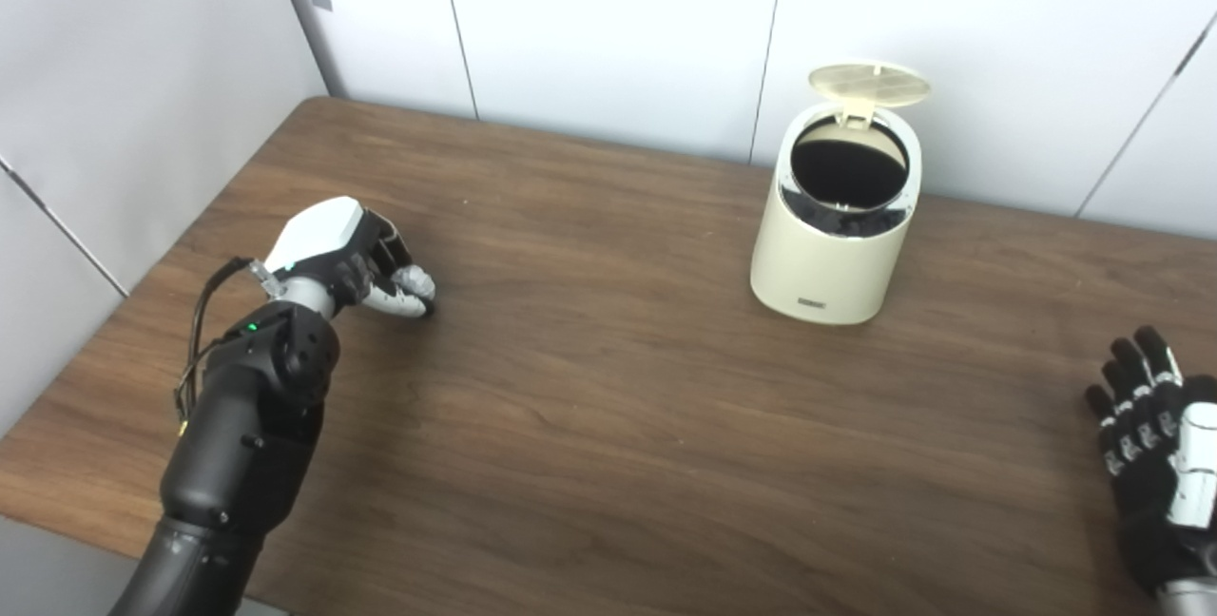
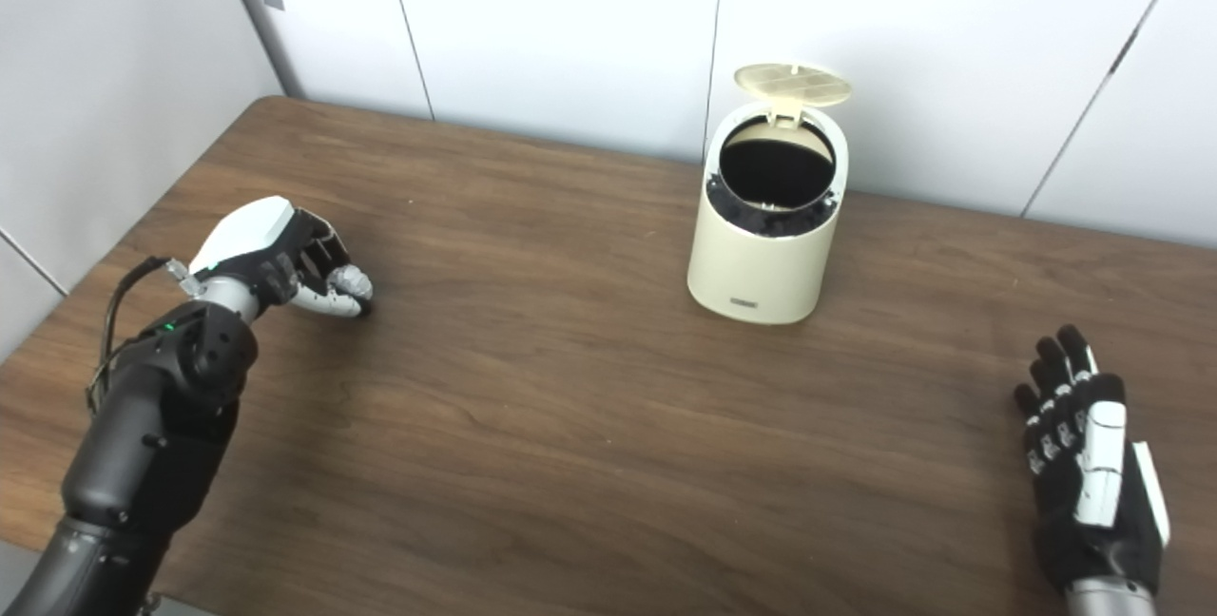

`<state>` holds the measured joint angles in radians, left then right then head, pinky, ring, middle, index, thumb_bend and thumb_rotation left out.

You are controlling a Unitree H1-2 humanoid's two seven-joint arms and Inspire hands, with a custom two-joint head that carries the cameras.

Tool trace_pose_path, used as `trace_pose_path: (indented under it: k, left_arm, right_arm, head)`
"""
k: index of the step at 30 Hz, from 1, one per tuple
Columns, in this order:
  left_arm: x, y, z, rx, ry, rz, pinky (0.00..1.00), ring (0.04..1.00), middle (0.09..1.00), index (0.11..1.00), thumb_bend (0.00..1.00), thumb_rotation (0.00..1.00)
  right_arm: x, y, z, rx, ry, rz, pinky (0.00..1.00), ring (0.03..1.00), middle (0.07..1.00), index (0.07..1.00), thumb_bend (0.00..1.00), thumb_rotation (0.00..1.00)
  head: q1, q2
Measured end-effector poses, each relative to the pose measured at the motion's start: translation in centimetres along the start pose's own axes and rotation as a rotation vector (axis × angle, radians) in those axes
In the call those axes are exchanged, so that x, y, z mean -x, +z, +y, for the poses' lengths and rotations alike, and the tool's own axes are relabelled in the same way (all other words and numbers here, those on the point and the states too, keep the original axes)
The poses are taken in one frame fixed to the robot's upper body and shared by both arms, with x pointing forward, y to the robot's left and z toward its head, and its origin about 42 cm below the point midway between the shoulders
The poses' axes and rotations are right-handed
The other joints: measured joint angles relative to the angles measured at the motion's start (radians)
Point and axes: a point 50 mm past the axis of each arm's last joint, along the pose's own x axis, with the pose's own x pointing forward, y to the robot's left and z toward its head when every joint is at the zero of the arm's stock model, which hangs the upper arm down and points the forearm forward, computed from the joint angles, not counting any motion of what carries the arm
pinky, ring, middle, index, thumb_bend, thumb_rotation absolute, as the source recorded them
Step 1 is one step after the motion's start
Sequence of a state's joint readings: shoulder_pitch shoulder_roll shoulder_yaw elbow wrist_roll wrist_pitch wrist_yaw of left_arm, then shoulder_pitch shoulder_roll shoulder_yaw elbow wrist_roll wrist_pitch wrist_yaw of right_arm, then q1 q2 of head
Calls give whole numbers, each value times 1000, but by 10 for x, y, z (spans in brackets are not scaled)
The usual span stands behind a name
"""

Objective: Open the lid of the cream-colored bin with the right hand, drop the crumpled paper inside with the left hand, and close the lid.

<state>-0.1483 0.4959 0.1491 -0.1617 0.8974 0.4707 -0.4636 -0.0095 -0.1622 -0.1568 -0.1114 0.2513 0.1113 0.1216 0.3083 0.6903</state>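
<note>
The cream-colored bin (image 1: 835, 226) stood on the far side of the wooden table (image 1: 589, 426), well beyond the right hand (image 2: 1089, 473) and to its left, and far to the right of the left hand (image 1: 352, 259). Its lid (image 1: 869, 84) was tipped up and back on the rear hinge, showing its ribbed underside, and the mouth lay open. Inside, only a dark liner could be made out; the bottom was lost in shadow, so nothing could be said of its contents.

The left hand rested low over the table near its left edge, fingers (image 1: 411, 291) curled inward and down toward the surface. The white back of the hand and the wrist covered the palm, but the crumpled paper showed at the curled fingertips in both views, held in the closed grip.

The right hand hovered near the table's near right corner, fingers extended and spread apart, holding nothing. In the left eye view its outer side was cut off by the picture's edge; the right eye view showed it whole, with the forearm running out at the bottom.
</note>
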Motion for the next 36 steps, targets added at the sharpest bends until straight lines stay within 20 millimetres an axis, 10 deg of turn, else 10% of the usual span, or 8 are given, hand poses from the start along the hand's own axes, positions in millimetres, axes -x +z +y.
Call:
trace_pose_path:
  k: [14,36]
  left_arm:
    - [13,25,8,104,66,-130,413,429,500,468,489,0]
    - [33,164,23,162,149,-469,367,401,500,503,474,0]
  right_arm:
    - [0,-3,-1,-9,2,-9,1000,1000,986,975,420,1000]
    - [-6,-9,-5,4,19,-39,1000,1000,971,958,453,1000]
  head:
    - [-14,-3]
    - [-150,-35]
